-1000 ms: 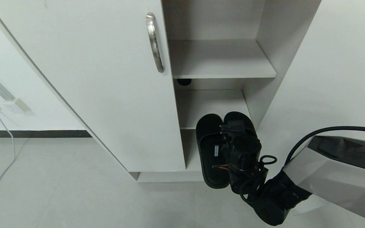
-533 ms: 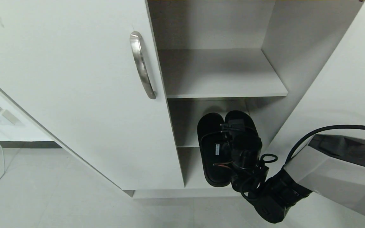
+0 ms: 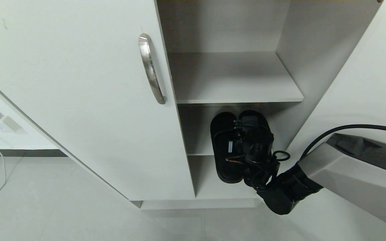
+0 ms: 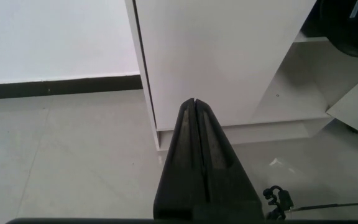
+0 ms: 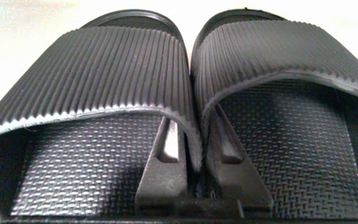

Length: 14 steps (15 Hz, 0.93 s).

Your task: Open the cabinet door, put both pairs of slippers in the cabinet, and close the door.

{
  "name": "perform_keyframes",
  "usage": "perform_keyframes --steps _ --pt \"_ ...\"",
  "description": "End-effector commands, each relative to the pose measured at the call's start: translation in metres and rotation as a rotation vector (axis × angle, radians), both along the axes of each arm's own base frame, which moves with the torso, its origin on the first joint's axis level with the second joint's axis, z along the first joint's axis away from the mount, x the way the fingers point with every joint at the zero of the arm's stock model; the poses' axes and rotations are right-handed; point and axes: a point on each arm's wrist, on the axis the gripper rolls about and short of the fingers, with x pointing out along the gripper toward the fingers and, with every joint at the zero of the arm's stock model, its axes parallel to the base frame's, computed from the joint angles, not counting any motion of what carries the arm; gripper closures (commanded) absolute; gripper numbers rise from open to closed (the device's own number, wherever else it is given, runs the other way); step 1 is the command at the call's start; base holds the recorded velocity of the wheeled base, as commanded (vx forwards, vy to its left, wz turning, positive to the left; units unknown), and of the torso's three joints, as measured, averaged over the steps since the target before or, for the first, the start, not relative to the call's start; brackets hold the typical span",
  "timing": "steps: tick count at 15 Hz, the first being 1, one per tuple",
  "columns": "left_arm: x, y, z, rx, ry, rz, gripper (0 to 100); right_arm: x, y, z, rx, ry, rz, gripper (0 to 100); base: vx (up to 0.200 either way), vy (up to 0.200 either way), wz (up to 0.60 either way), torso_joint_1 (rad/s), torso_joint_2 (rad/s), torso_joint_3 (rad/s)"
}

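Nearest, over the grey floor [image 4: 61, 155] before the cabinet [image 4: 229, 134], the left gripper [image 4: 195, 143] is hanging with its fingers pressed together on nothing. Farther in, to the right, the right gripper [image 5: 199, 158] is pinching the black slippers [image 3: 224, 147] by their touching inner edges, holding the pair at the open compartment, level with the lower shelf [image 3: 198, 137]. Beyond, the upper shelf [image 3: 230, 77] is sitting right of the shut left door [image 3: 79, 83].

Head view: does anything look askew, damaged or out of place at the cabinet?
Nothing stands out. The right gripper pinches the black slippers together by their inner edges, in front of the open cabinet's lower shelves. The door and shelves look intact.
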Motion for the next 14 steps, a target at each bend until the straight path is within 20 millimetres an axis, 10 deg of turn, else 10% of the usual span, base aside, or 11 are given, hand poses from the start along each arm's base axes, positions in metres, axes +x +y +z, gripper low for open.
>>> perform_keyframes --steps 1,14 --pt "0.0 0.0 0.0 0.0 0.002 0.0 100 0.024 0.004 -0.014 -0.004 0.002 -0.012 100 0.0 0.0 0.0 0.0 0.0 0.0" --pt "0.0 0.0 0.0 0.0 0.002 0.0 100 0.086 0.022 0.01 -0.007 0.002 -0.011 100 0.0 0.0 0.0 0.0 0.0 0.0"
